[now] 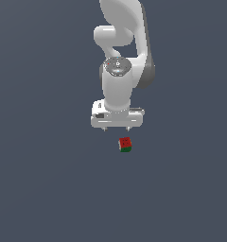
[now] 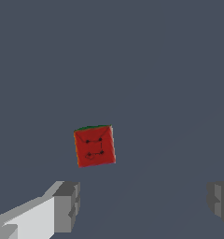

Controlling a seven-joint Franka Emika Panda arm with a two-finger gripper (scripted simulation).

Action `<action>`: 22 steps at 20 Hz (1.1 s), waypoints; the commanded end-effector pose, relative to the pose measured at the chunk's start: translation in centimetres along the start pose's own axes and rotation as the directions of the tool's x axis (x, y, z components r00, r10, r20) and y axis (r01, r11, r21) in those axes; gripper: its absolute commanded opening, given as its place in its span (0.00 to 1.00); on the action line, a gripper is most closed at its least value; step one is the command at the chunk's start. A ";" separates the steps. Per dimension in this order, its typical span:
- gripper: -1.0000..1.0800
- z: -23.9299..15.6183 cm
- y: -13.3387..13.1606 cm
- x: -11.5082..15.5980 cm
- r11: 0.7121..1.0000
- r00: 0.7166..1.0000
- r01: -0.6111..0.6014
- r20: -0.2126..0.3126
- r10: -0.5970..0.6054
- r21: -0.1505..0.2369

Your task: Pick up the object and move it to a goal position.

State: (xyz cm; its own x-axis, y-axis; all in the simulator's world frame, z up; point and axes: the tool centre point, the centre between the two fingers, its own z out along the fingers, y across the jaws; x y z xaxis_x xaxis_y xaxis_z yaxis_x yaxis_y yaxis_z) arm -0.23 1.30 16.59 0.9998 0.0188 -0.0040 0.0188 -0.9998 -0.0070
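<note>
The small cube (image 1: 125, 144) sits on the flat dark grey floor (image 1: 39, 189). Its top face is red with a few thin dark marks, and a green side shows too. The white gripper (image 1: 116, 128) hangs just above the cube and a little toward the exterior view's left of it, not touching it. The gripper is released, with its two grey fingers (image 2: 67, 205) spread wide apart, wider than the cube. Nothing is between them. The white arm (image 1: 119, 71) rises straight up behind the cube.
</note>
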 end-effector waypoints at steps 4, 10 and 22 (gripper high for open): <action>0.96 0.1 -0.3 -0.1 1.000 1.000 0.006 0.006 -0.006 0.006; 0.96 0.5 -1.6 -0.4 0.999 0.999 0.030 0.028 -0.030 0.027; 0.96 2.2 -2.1 -0.1 0.999 0.999 0.047 0.020 -0.047 0.017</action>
State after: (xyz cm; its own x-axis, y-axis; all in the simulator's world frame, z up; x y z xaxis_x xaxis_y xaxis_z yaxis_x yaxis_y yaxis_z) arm -0.41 3.22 14.96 0.9979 0.0600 -0.0246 0.0594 -0.9979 -0.0266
